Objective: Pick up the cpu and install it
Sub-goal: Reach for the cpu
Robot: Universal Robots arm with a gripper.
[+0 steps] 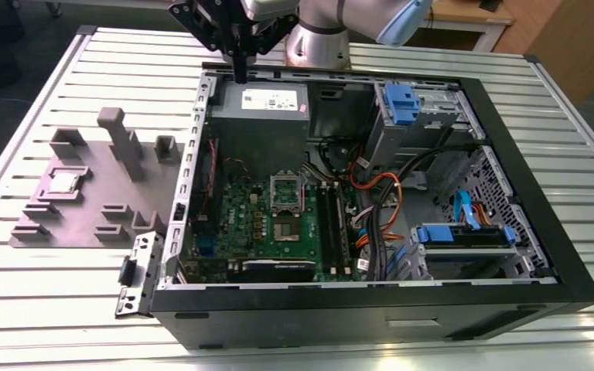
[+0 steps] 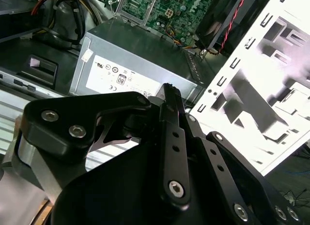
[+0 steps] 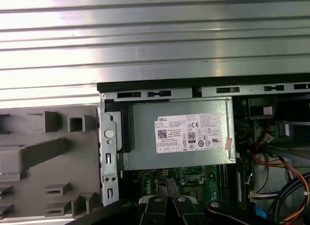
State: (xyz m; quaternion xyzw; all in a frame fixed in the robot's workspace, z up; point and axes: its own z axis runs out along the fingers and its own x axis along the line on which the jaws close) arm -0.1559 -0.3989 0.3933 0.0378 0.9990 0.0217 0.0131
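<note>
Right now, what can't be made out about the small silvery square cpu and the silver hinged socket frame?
Small silvery square cpu on the grey fixture block: exterior view, too small to show orientation marks.
Silver hinged socket frame: exterior view, too small to show any contacts.
Black gripper: exterior view, upper body cut off by the top edge.

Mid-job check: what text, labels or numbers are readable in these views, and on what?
White label on the grey metal box: logo, barcodes and certification marks; the print is too small to quote reliably.
Small pale sticker at that box's edge: blurred.
Green motherboard: markings too small to read.
</note>
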